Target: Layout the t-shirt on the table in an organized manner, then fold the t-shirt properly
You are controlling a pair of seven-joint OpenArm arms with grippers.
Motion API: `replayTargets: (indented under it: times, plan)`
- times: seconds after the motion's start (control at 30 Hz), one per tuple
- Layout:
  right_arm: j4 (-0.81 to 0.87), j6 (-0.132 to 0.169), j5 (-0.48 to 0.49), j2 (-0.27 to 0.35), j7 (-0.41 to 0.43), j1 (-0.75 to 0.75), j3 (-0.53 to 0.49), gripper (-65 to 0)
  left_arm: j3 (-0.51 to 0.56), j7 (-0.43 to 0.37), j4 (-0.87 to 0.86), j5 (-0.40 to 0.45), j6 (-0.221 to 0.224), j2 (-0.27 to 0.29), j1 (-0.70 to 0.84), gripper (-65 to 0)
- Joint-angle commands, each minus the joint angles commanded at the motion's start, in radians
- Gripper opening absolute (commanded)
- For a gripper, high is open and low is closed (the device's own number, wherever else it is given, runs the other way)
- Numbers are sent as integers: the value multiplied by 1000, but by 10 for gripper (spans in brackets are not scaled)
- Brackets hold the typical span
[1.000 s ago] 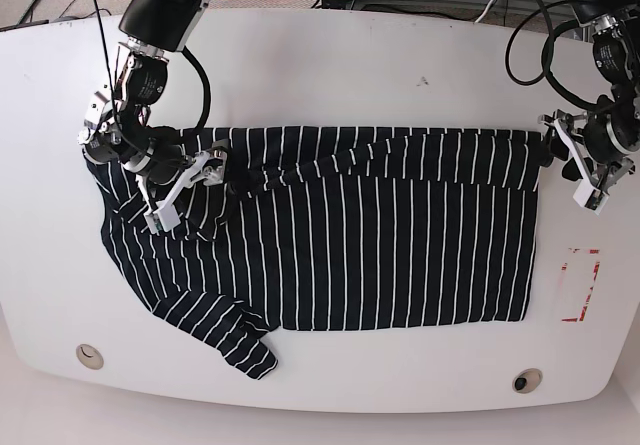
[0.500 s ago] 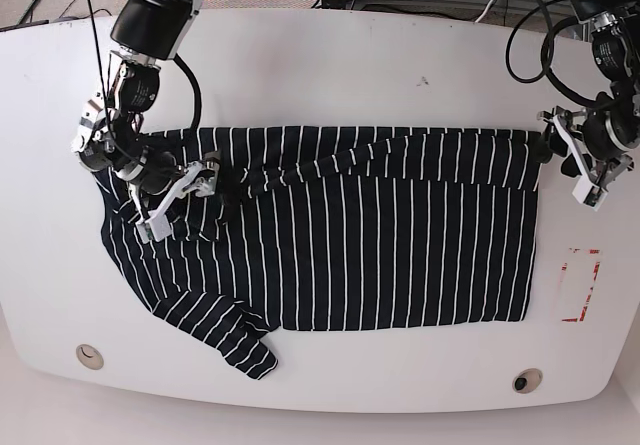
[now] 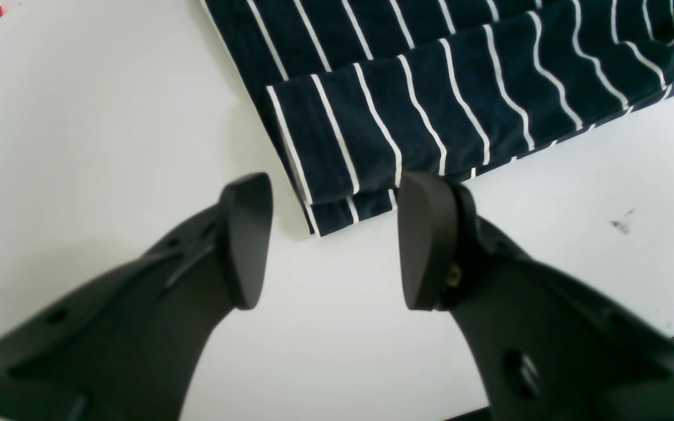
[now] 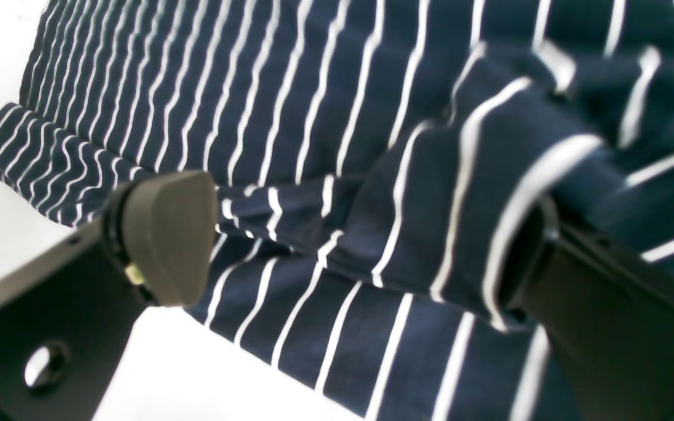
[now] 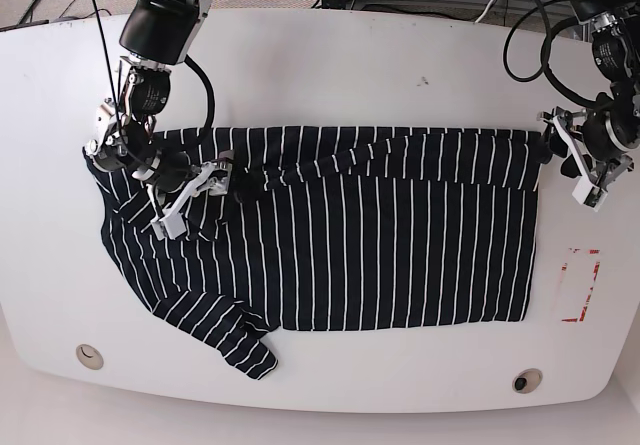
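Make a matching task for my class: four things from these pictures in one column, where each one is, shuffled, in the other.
1. striped shirt
2. red outline mark
3. left claw
4. right claw

A. over the bunched sleeve end of the cloth
B. spread on the white table
C. by the folded strip's outer end
D. on the tabletop, beyond the cloth's edge

1-B, 2-D, 3-C, 4-A

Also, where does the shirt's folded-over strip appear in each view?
Base view: the strip runs along the shirt's far edge, its end at right.
Left wrist view: at upper middle and right, its end between the open fingers.
Right wrist view: at left, running from the upper-left edge toward the fingers.
Shared landmark: the shirt's white stripes.
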Motion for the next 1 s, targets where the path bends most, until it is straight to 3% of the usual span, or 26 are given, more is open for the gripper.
replayTargets:
  times: [0.1,0.17,0.33,0.67,0.83,1.0]
  plan:
    - [-6,0,0,-17,0,6,0,-163,0,0,0,0,0,0,0,-331]
    - [-5,0,0,-29,0,14,0,-274,0,0,-2,0,0,0,0,-331]
    - [-5,0,2,-57,-6,35,0,-438,0,0,-2,0,0,0,0,-331]
    - [-9,0,-9,-124,-6,138,0,-457,0,-2,-2,0,0,0,-2,-331]
    - [-11,0,-9,-126,-3,176,0,-509,0,-2,-2,0,0,0,-2,-331]
    - [-9,0,-2,-126,-3,189,0,-441,0,-2,-2,0,0,-2,-2,-331]
